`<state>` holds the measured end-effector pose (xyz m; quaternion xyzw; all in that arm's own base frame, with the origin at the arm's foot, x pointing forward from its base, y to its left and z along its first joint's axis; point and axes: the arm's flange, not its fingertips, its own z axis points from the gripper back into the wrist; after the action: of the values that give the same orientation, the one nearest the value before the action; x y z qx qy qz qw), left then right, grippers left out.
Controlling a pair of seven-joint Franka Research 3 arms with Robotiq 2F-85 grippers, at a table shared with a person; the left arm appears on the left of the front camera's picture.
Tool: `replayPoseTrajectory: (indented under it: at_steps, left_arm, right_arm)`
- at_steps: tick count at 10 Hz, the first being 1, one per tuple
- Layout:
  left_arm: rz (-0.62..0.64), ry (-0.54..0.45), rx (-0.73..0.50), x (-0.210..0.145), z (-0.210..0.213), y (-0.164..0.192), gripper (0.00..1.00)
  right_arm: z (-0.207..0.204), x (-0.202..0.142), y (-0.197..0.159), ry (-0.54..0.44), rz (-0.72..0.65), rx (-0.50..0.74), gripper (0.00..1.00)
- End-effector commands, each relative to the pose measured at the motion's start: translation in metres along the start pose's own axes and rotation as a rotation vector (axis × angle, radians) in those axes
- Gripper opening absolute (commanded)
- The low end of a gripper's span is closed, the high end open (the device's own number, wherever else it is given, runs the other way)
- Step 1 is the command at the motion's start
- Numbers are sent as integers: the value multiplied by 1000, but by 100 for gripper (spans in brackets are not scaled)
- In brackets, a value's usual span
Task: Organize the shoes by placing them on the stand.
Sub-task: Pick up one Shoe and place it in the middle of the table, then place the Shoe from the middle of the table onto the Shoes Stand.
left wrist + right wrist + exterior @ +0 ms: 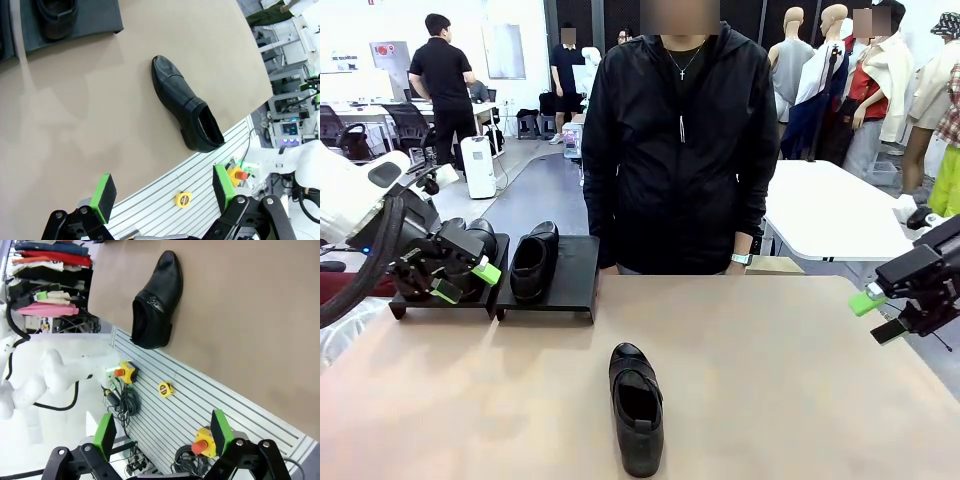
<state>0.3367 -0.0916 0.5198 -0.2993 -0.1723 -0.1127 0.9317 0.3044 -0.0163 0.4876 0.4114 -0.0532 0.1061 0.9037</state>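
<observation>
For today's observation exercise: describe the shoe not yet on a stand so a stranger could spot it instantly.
Start at the tan table. Near its front edge, around the middle, a glossy black dress shoe lies alone, toe pointing toward the person. Unlike the shoe on the right-hand black stand, it rests on bare tabletop.

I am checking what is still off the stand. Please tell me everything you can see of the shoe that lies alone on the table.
The shoe is glossy black, leather by its look, low-cut, with a rounded toe, a stitched band across the top and a dark low heel. It stands upright on its sole on the tan table, near the robot's edge, toe pointing toward the person, open and with nothing inside. Only the table touches it; both grippers are away from it. The left wrist view and the right wrist view show it too.
</observation>
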Motion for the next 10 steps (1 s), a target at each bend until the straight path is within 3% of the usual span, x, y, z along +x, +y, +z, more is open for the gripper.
replayPoseTrajectory:
  at_steps: [1, 9, 10]
  left_arm:
    - [-9, -19, -22, -7, -5, 3, 100]
    - [0, 0, 0, 0, 0, 0, 100]
    - [136, 49, 88, 8, -33, -27, 100]
  right_arm:
    - [10, -5, 5, -1, 17, 12, 100]
    - [10, -5, 5, -1, 17, 12, 100]
    - [10, -5, 5, -1, 17, 12, 100]
